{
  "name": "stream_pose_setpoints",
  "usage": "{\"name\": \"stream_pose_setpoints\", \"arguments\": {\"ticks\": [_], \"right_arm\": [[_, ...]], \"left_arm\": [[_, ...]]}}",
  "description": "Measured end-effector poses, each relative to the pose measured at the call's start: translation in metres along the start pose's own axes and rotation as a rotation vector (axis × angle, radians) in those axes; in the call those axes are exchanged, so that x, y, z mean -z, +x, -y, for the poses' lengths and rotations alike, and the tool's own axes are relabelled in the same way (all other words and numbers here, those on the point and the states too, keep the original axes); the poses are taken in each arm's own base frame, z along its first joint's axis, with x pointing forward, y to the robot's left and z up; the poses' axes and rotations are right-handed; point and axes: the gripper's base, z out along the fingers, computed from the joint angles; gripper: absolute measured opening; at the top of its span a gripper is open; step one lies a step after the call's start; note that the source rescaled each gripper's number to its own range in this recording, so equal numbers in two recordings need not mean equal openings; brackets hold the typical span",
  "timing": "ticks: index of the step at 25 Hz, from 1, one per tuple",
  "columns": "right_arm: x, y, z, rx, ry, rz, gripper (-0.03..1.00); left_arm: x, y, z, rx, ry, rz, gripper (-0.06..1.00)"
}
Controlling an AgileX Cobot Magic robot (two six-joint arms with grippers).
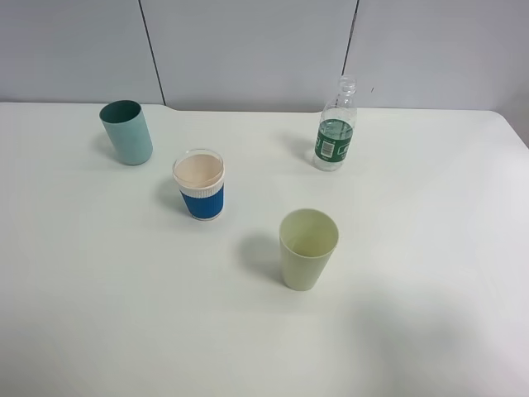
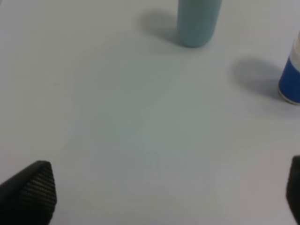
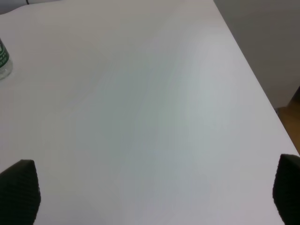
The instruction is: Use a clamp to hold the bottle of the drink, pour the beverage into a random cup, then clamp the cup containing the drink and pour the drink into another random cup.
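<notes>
The clear bottle with a green label stands upright at the back right of the white table; its base shows at the edge of the right wrist view. The blue-sleeved white cup stands left of centre and looks empty; its sleeve shows in the left wrist view. The pale yellow-green cup stands near the middle front. Neither arm appears in the exterior high view. My left gripper is open over bare table. My right gripper is open too, nothing between its fingers.
A teal cup stands at the back left, its lower part showing in the left wrist view. The table's right edge runs close to the right gripper, with floor beyond. A grey panelled wall backs the table.
</notes>
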Motion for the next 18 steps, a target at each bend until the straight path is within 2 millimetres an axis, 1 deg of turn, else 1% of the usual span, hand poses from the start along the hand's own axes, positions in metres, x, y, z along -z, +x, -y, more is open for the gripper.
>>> {"name": "stream_pose_setpoints", "arguments": {"ticks": [18], "right_arm": [[0.0000,0.0000,0.0000,0.000,0.000,0.000,1.00]], "left_arm": [[0.0000,0.0000,0.0000,0.000,0.000,0.000,1.00]]}}
